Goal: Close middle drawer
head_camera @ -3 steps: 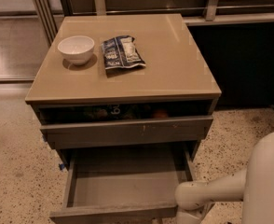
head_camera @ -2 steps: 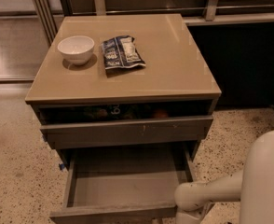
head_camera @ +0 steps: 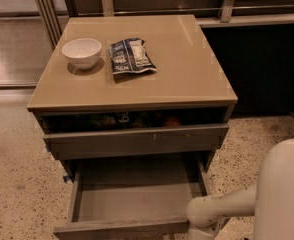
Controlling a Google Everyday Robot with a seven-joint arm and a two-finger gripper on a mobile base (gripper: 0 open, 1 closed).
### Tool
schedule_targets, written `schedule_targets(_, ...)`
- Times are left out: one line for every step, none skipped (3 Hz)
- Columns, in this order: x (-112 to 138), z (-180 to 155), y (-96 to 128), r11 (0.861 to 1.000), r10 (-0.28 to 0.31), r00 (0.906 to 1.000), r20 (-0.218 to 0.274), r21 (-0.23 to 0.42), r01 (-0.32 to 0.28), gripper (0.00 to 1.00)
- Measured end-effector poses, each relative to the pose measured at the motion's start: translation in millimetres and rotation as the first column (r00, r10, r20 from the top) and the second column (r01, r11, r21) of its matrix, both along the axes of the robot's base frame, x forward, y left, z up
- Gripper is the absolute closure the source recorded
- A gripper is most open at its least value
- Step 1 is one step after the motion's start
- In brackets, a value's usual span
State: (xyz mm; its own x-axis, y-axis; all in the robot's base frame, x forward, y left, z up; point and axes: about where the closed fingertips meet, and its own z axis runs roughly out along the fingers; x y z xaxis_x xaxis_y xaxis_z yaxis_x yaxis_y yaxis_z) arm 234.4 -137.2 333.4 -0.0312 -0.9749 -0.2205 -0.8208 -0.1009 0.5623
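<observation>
The middle drawer stands pulled far out of the cabinet, its smooth grey floor bare and its flat front near the bottom edge of the view. My white arm reaches in from the lower right. Its end joint sits just past the drawer's right front corner. The gripper lies below the bottom edge of the frame, out of view.
Above the middle drawer, the top drawer front with a small pale scratch stands slightly out, with dim items behind it. A white bowl and a snack bag rest on the tan cabinet top. Speckled floor surrounds the cabinet.
</observation>
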Motion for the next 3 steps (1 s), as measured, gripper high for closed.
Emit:
schedule_targets(0.0, -3.4, 0.4, 1.0, 0.0, 1.0, 0.0, 0.0, 0.0, 1.0)
schedule_targets(0.0, -6.7, 0.8, 1.0, 0.0, 1.0, 0.0, 0.0, 0.0, 1.0)
schedule_targets(0.0, -10.0, 1.3, 1.0, 0.0, 1.0, 0.0, 0.0, 0.0, 0.96)
